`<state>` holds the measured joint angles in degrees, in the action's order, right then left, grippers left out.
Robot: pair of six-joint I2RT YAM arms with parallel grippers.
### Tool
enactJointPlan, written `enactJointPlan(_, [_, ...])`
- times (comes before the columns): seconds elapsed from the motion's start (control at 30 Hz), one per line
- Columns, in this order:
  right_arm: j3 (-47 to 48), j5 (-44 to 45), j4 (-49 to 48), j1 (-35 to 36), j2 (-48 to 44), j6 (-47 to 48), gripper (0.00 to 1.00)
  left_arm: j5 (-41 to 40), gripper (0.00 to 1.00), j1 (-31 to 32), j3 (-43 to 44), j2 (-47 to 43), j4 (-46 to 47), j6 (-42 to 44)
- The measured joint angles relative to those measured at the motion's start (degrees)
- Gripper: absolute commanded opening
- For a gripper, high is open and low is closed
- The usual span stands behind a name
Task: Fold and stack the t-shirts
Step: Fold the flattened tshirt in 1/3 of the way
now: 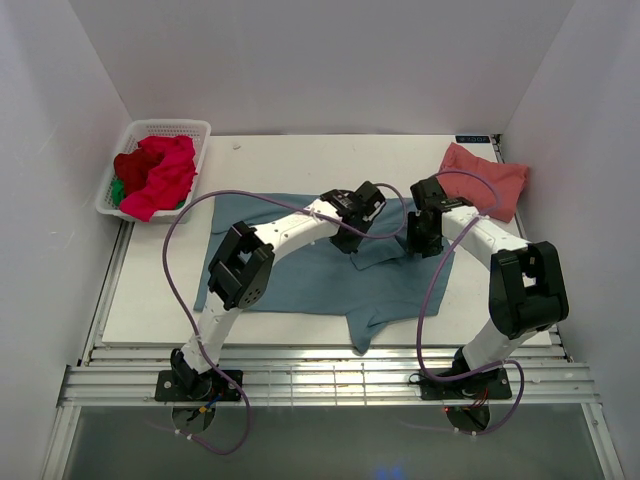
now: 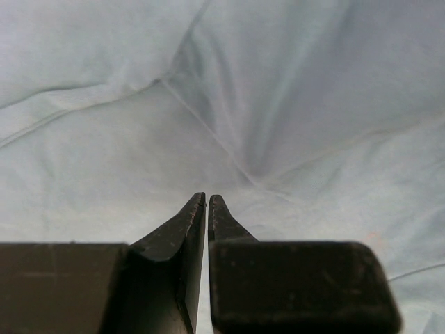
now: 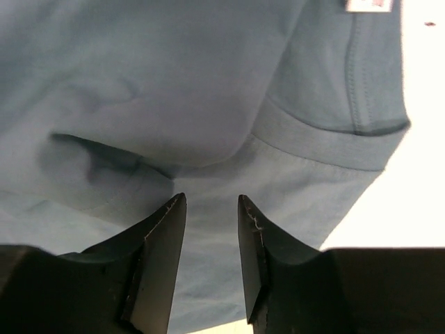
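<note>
Teal shirt lies spread across the middle of the table. Left gripper hangs low over it, its fingers almost together with nothing visible between them. Right gripper, at its 3 o'clock, holds its fingers parted above a hemmed edge. Pink shirt sits at 1 o'clock. Red shirts fill the basket at 11 o'clock.
</note>
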<state>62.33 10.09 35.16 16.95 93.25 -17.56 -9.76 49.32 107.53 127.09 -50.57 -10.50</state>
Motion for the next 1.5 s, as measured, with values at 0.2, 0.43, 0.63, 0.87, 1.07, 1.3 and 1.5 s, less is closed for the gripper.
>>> enactJointPlan(0.2, [-0.24,-3.76,-3.69,0.0,0.66,-0.02,0.41,-1.01,0.17,-0.52,1.42,0.11,0.0,-0.46])
enactJointPlan(0.43, [-0.22,-6.69,-6.84,-0.02,3.48,-0.04,0.41,-2.95,0.18,-2.86,8.74,1.75,3.32,-3.28])
enactJointPlan(0.63, [-0.87,-9.03,-7.19,-0.02,3.26,-0.68,0.42,-4.15,0.18,-10.1,14.51,4.13,5.73,-4.98])
enactJointPlan(0.87, [-5.75,-8.55,-6.86,-0.02,-3.87,-1.36,0.43,-3.41,0.18,-16.81,21.64,11.76,6.71,-6.93])
enactJointPlan(1.07, [-6.62,-10.36,-8.28,-0.02,-3.63,-2.05,0.43,-1.25,0.17,-16.04,19.87,15.02,7.93,-7.54])
enactJointPlan(1.3, [-6.62,-13.4,-10.56,-0.02,-1.68,-3.26,0.44,-0.42,0.17,-15.12,16.04,14.58,10.08,-8.02])
enactJointPlan(1.5, [-6.62,-14.25,-11.63,-0.02,0.44,-3.28,0.42,0.04,0.16,-15.12,14.64,14.03,11.23,-8.66])
